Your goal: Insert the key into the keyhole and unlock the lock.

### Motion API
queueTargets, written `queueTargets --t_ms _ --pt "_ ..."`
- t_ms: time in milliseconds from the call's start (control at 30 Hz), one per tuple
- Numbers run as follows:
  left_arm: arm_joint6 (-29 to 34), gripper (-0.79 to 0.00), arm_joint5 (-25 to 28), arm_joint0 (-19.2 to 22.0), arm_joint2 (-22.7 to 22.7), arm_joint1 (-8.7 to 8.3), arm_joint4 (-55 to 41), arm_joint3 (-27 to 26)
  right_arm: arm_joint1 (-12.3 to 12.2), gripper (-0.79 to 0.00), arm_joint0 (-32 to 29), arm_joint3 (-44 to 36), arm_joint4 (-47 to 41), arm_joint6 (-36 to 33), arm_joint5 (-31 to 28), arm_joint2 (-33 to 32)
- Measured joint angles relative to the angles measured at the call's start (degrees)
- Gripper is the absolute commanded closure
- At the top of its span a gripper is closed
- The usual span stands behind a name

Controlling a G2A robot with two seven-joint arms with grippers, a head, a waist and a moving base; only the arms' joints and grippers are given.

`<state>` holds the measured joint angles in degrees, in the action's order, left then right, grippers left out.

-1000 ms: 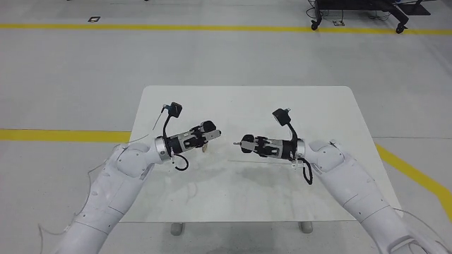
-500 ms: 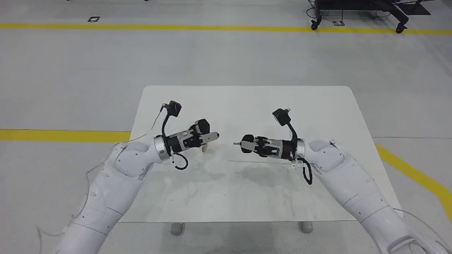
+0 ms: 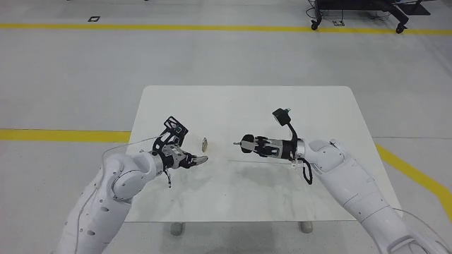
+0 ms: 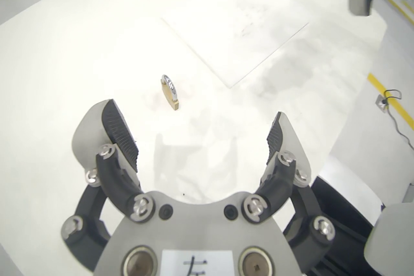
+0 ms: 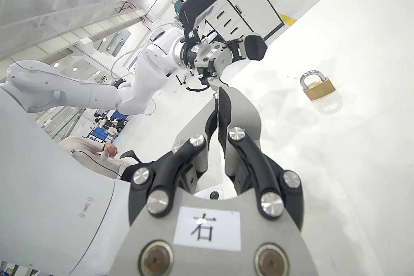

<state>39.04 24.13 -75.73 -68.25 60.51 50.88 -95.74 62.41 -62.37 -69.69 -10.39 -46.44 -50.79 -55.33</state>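
The left gripper [image 4: 195, 123] has drawn back toward the near side of the table [image 3: 311, 106] and let go of its load. Its fingers now stand wide apart, empty. The right gripper [image 5: 219, 96] is pinched tight on the key [image 3: 236, 142]. The padlock [image 4: 170, 92] rests on the table between the two grippers, touching neither.

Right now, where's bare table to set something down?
Free: the far strip of the table beyond both arms, the right end past the right arm, and the near edge between the arms. Crowded: the middle, where the padlock sits with the open left gripper and the right gripper close by.
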Motion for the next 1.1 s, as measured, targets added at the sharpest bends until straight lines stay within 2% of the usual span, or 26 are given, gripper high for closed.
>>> queueTargets --t_ms 133,233,300,600,633,667,700,1100 --pt "-0.65 -0.576 -1.47 3.54 4.45 0.93 3.12 3.91 0.00 0.000 0.00 0.00 0.00 0.00 0.00 0.00" --pt "-1.09 -0.477 -2.80 6.09 7.30 1.61 5.66 6.68 0.00 0.000 0.00 0.00 0.00 0.00 0.00 0.00" --pt "-1.10 -0.462 -3.57 7.56 8.94 2.07 6.58 8.33 0.00 0.000 0.00 0.00 0.00 0.00 0.00 0.00" --pt "-1.66 -0.311 -5.98 12.78 12.97 3.75 7.19 14.00 0.00 0.000 0.00 0.00 0.00 0.00 0.00 0.00" --pt "-1.66 -0.262 -6.07 13.23 13.22 3.90 7.03 14.36 0.00 0.000 0.00 0.00 0.00 0.00 0.00 0.00" --pt "-1.61 -0.102 -6.13 13.64 13.45 4.03 6.93 14.71 0.00 0.000 0.00 0.00 0.00 0.00 0.00 0.00" --pt "-1.34 0.000 -6.21 14.16 13.79 4.19 6.95 15.23 0.00 0.000 0.00 0.00 0.00 0.00 0.00 0.00" --pt "1.63 0.000 -5.89 18.05 16.55 5.55 7.00 18.60 0.00 0.000 0.00 0.00 0.00 0.00 0.00 0.00"
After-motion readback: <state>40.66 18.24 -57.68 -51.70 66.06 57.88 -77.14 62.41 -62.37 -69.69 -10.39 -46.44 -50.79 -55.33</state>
